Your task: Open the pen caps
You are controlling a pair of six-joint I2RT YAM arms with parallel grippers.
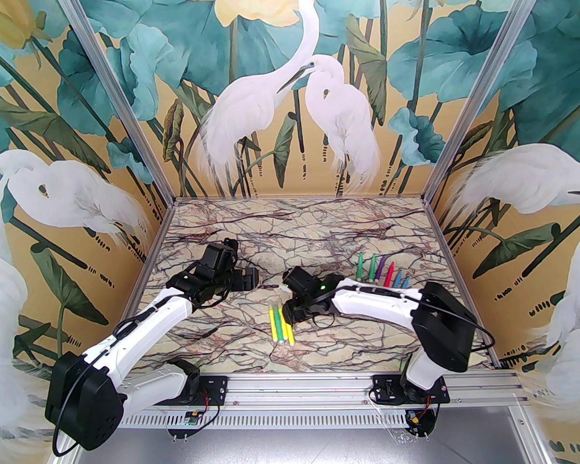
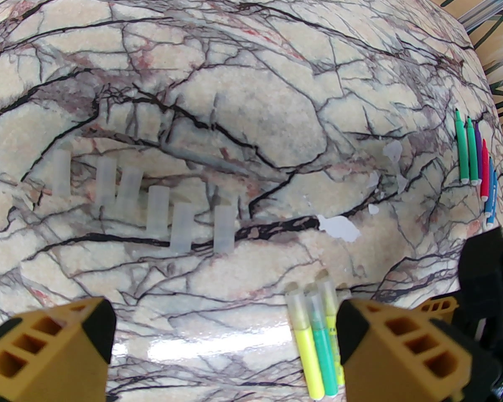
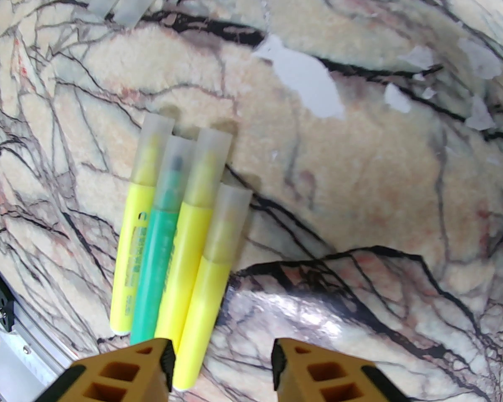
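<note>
To reach the four capped pens lying side by side at frame left, holds the right pincer half open and empty just below them, and the left pincer wide open, empty, facing six loose pen caps lined up on the surface.

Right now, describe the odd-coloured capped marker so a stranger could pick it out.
On the marble table, toward the middle of its front edge, four capped markers lie side by side. The green marker lies between two of them; its three neighbours are all yellow.
</note>
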